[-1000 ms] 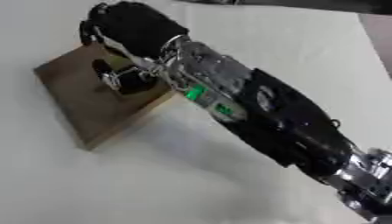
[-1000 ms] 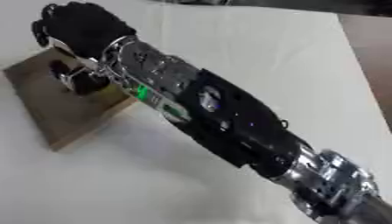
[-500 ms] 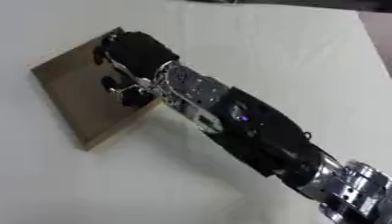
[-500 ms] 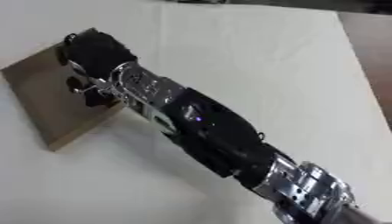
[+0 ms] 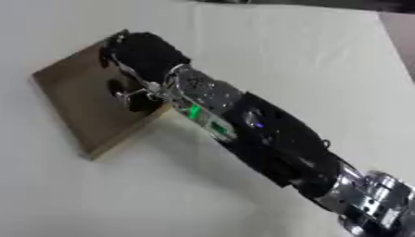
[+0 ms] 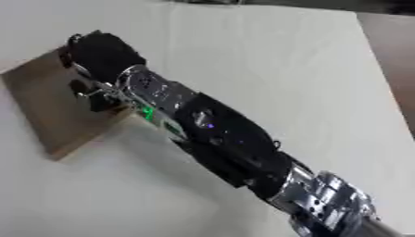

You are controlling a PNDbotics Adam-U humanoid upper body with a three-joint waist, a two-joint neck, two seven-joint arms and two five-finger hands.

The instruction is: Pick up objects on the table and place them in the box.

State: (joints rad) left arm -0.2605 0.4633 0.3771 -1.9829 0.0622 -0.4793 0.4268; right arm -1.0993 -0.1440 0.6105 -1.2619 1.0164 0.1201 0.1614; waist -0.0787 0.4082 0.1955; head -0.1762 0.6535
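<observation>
A: How many boxes do we see?
B: We see one brown box (image 5: 77,104), on the left part of the white desk (image 5: 284,51).
A: And hands?
B: One, our right hand (image 5: 142,53), over the box. Whether its fingers are spread or curled, we cannot tell.

Right hand (image 5: 142,53) fingers hidden, blurred

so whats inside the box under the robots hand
The right hand hangs over the brown box. Only bare brown surface and the hand's dark shadow show; anything beneath the hand is covered, and whether it holds an object cannot be told.
</observation>
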